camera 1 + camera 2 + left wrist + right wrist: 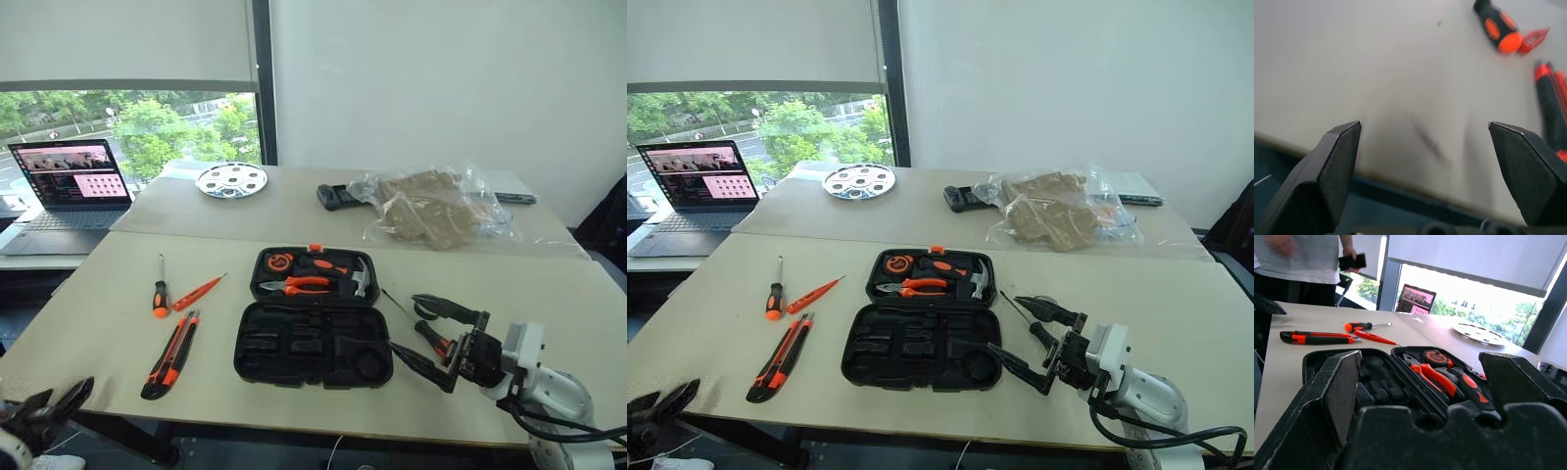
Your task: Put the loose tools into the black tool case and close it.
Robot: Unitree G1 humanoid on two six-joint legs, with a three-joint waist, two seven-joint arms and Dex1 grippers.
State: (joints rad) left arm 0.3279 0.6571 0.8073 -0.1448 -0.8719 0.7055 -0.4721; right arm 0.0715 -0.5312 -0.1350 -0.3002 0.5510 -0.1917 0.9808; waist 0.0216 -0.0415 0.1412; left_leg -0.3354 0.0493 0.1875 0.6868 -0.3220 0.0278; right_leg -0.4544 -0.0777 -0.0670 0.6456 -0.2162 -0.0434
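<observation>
**Left eye view: case lay open, tools not yet gathered**

Left eye view showed the black tool case lying open near the middle of the front table, its far half holding the pliers and a small hammer, its near half showing mostly bare slots. Just right of the case a screwdriver lay on the table, its handle under the right gripper, whose two fingers stood wide apart above it without pinching it. Whether either finger touched the handle was hard to tell from that angle.

To the left of the case, well apart from it, lay a second screwdriver, a slim orange tester just beside it, and the utility knife nearer the front edge. The left gripper hung at the near left corner of the table, jaws wide and empty, the knife and screwdriver ahead of it.

Beyond, on the rear table, stood a laptop, a round metal plate and a clear bag. A person stood past the left end.

By my reading, the job was at its first pick: the right gripper poised over the nearest screwdriver. The next move called for closing on the handle, lifting, and carrying it over to a free slot.
</observation>
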